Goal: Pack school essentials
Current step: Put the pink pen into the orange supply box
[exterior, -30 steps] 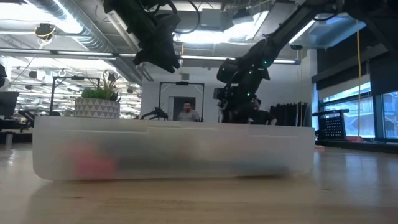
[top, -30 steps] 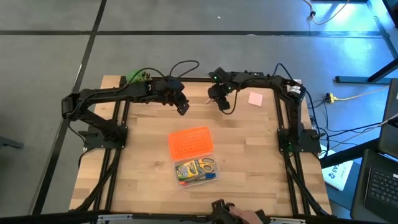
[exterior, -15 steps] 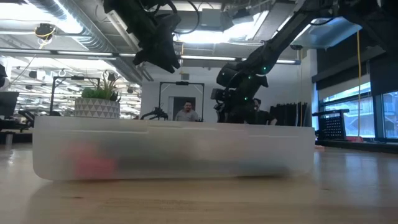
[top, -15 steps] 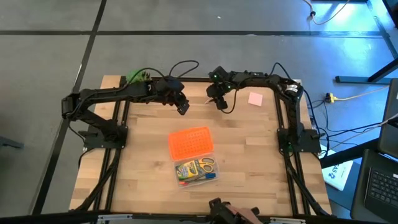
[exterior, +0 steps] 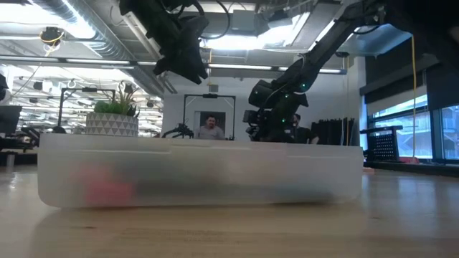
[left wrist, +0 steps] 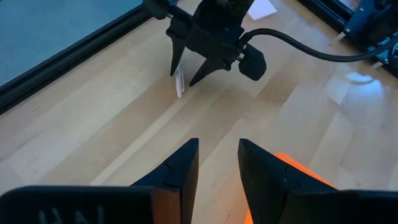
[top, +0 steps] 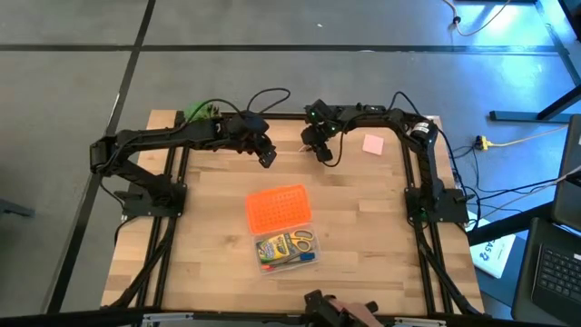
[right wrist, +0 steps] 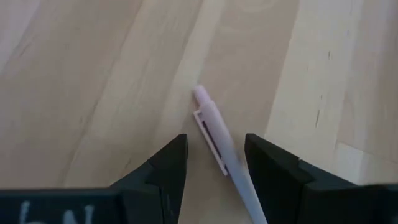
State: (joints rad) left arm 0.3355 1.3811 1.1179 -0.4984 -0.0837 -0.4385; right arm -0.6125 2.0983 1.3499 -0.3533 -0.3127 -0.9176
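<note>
A pale pink pen (right wrist: 213, 127) lies flat on the wooden table near its far edge. My right gripper (right wrist: 216, 140) stands open over it, pointing steeply down, one finger on each side of the pen, and I see no touch. The left wrist view shows those fingers (left wrist: 176, 62) straddling the pen (left wrist: 179, 83). My left gripper (left wrist: 217, 146) hangs open and empty above the table, left of the right one (top: 320, 150). The clear case (top: 286, 250) holds the yellow-handled scissors (top: 301, 241) and the crayon box (top: 271, 247).
The orange perforated lid (top: 279, 207) lies just beyond the case. A pink note pad (top: 372, 143) rests at the far right, and a potted plant (top: 201, 112) stands at the far left corner. Bare wood lies between the grippers and the lid.
My right gripper has sunk toward the table and the pen, tipping a little steeper, with its fingers still apart. My left gripper has kept still.
</note>
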